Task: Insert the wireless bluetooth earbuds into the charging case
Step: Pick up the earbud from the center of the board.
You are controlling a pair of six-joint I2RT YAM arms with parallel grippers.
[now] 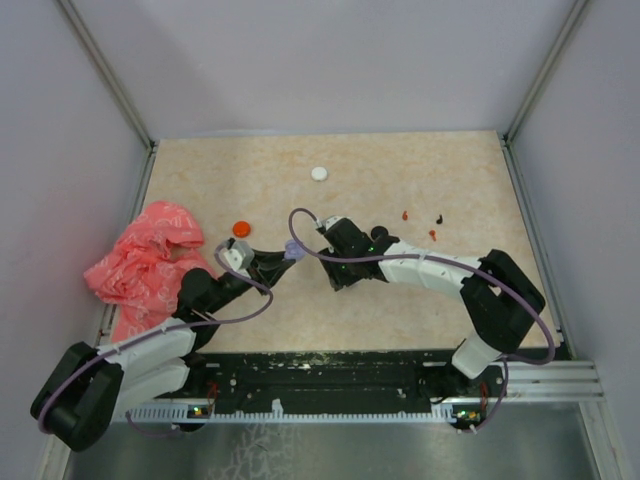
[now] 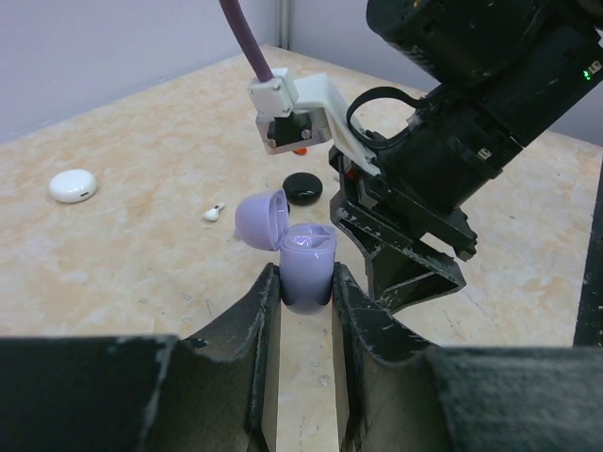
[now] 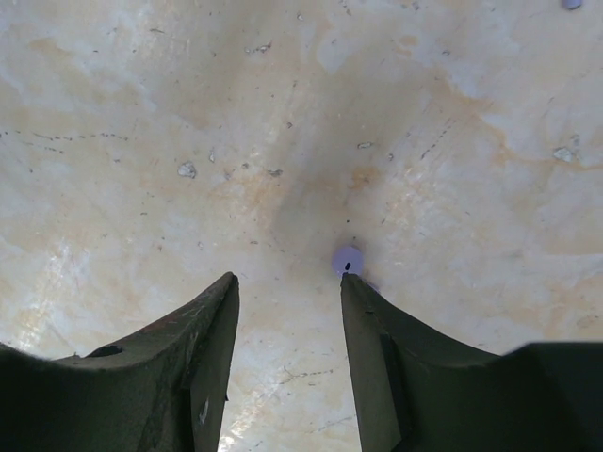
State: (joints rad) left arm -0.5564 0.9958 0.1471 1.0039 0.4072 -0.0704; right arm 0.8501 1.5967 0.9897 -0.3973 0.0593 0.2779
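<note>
My left gripper [image 2: 306, 282] is shut on a lilac charging case [image 2: 307, 268], held upright with its lid [image 2: 261, 218] open; the case also shows in the top view [image 1: 291, 252]. My right gripper [image 3: 287, 280] is open, pointing down at the table just right of the case [image 1: 338, 278]. A lilac earbud [image 3: 347, 260] lies on the table at the tip of its right finger, outside the jaws. A white earbud [image 2: 214, 213] lies beyond the case. Two red earbuds [image 1: 405, 215] and a black one [image 1: 440, 218] lie at the right.
A white round case [image 1: 319, 173] lies at the back, an orange one [image 1: 240, 228] left of centre and a black one [image 2: 303, 186] to the right of the lilac case. A crumpled pink bag [image 1: 145, 262] lies at the left edge. Walls enclose the table.
</note>
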